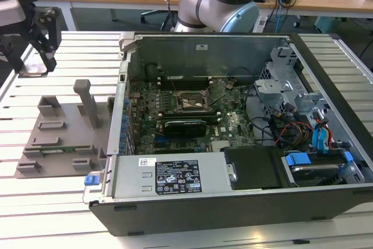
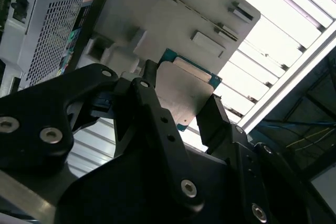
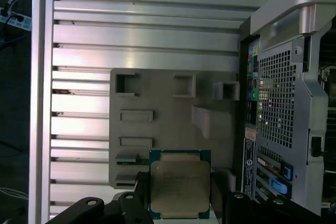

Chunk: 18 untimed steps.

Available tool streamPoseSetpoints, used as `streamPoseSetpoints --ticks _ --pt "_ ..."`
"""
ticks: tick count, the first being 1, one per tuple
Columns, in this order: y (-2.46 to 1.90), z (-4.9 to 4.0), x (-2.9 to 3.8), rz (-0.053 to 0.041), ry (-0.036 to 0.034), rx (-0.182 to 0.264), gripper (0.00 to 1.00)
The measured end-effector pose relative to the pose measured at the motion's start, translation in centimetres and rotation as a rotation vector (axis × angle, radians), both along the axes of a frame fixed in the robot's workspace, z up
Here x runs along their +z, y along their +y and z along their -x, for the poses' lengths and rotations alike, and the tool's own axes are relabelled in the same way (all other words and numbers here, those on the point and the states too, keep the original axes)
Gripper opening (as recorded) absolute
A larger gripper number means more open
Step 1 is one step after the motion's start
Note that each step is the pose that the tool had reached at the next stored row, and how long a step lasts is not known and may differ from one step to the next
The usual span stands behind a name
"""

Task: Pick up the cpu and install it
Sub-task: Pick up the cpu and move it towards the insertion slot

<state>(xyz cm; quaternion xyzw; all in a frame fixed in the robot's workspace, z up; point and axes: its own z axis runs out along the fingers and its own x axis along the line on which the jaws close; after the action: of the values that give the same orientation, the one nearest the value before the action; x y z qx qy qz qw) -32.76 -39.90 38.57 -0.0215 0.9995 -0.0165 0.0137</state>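
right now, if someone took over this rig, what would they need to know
Gripper: shut on the cpu, gripping two opposite edges, metal plate facing the first wrist view.
Cpu: held clear of the slatted table, by the grey tray, outside the open computer case.
Tray: lies beside the case, at the exterior view's left.
Done: pickup.
Left: the install; the cpu is not yet in the case.

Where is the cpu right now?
In both wrist views the cpu sits clamped in the end effector, up in the air near the grey tray beside the open computer case, at the exterior view's left.
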Motion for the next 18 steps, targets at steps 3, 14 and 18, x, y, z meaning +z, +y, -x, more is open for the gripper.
streamPoseSetpoints --ticks 3,14,18 --pt "0.0 -1.05 0.0 0.0 0.0 0.0 0.55" --pt "0.14 -6.06 0.0 0.0 0.0002 0.0 0.55" --pt "0.39 -7.71 -0.03 0.0 0.0007 0.0 0.55"
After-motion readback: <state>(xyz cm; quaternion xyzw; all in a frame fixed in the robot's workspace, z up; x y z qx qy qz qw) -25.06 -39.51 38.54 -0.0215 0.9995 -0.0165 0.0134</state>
